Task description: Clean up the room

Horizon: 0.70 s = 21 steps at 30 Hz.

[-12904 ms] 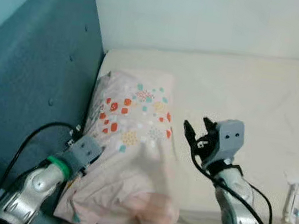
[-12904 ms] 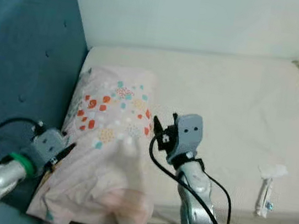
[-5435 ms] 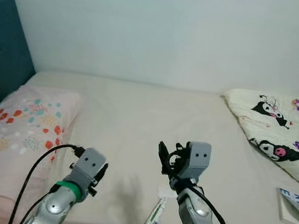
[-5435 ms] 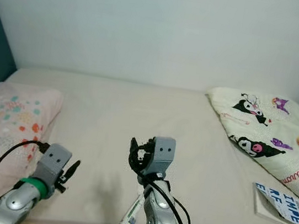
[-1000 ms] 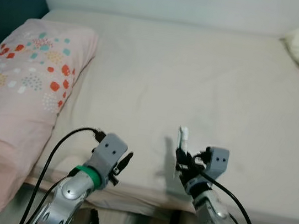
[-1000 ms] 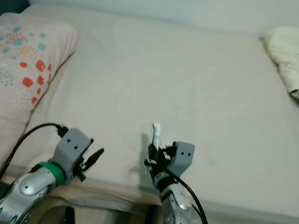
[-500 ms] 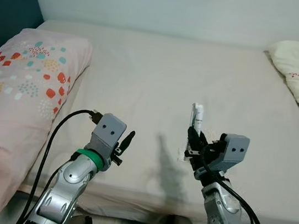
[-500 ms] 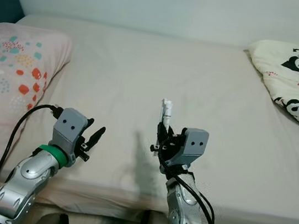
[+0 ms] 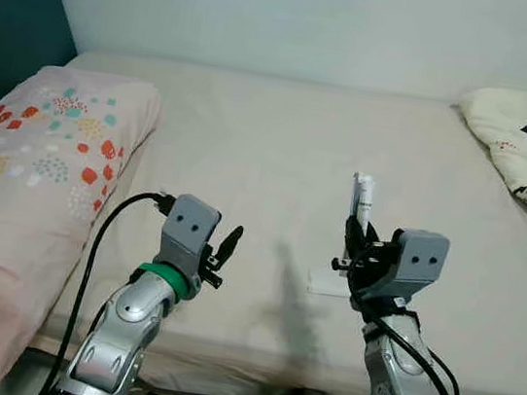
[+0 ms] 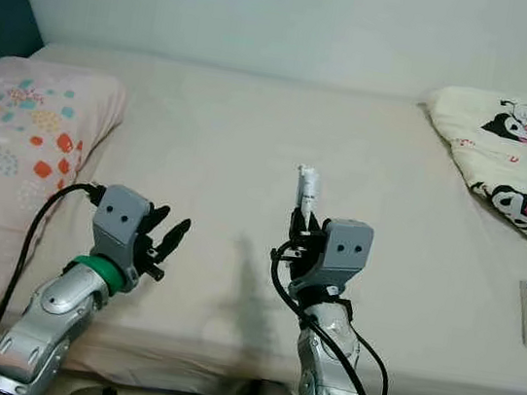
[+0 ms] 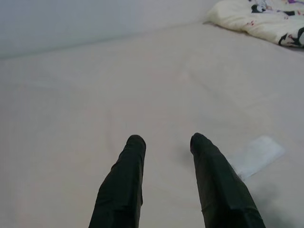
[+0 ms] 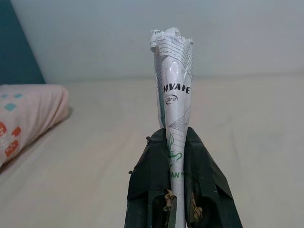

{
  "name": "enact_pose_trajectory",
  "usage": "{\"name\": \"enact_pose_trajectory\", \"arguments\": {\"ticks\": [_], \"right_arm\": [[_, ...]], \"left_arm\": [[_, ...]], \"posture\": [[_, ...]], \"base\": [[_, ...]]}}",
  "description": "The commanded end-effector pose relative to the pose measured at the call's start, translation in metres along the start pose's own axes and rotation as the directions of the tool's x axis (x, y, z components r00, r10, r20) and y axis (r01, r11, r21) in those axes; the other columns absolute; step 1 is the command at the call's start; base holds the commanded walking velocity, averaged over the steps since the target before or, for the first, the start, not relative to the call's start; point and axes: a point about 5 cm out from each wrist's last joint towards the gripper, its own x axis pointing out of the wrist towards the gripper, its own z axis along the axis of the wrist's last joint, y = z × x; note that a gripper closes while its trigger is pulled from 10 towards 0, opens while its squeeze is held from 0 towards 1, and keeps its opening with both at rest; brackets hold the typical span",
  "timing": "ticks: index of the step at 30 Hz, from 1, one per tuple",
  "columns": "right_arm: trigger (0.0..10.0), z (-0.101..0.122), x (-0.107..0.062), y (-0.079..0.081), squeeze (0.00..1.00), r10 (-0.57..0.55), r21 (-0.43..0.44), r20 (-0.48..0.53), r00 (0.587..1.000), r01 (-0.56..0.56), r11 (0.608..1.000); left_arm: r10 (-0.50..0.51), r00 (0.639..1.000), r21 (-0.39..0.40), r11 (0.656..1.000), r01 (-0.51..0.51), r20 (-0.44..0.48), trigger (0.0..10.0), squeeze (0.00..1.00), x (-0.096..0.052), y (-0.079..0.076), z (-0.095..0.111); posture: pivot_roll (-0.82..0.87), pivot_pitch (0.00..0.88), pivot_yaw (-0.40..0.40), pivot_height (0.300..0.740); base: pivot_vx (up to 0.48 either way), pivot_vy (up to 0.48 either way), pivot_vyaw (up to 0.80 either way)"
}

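The right gripper (image 10: 304, 231) is clamped on one white tube (image 12: 173, 90), standing upright above its fingers. The left gripper (image 11: 166, 142) is spread apart over the bed (image 9: 273, 130); one white scrap (image 11: 256, 154) lies just beside the right one.

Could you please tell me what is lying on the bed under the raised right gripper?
A small white scrap lies on the bed sheet just beside the right gripper, which holds a white tube upright. The gripper covers part of it.

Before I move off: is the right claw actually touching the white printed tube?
Touching. In the right wrist view the right claw has both black fingers pressed against the white printed tube, which stands upright between them.
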Motion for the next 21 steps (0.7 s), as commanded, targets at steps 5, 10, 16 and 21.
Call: {"name": "enact_pose_trajectory", "arguments": {"ticks": [5,10,16,21], "right_arm": [[10.0,-0.006,-0.004,0.003,0.0,-0.004,-0.011,-0.027,1.0,0.004,1.0],[10.0,-0.012,-0.007,0.003,0.0,-0.011,-0.013,-0.048,0.999,0.01,1.0],[10.0,-0.018,-0.01,0.002,0.0,-0.016,-0.013,-0.073,0.997,0.015,1.0],[10.0,-0.019,-0.011,0.002,0.0,-0.018,-0.016,-0.08,0.997,0.017,1.0]], "left_arm": [[-0.012,0.999,-0.003,1.0,0.012,-0.033,10.0,0.0,0.003,-0.003,-0.008],[-0.016,0.999,-0.006,1.0,0.016,-0.038,10.0,0.0,0.004,-0.003,-0.008],[-0.026,0.999,-0.009,1.0,0.025,-0.039,10.0,0.0,0.007,-0.007,-0.009],[-0.029,0.999,-0.014,0.999,0.029,-0.039,10.0,0.0,0.008,-0.01,-0.01]], "posture": [[-0.15,0.047,0.065,0.665],[-0.15,0.048,0.065,0.68],[-0.15,0.052,0.064,0.705],[-0.15,0.056,0.062,0.725]], "base": [[0.0,0.0,0.0],[0.0,0.0,0.0],[0.0,0.0,0.0],[0.0,0.0,0.0]]}}
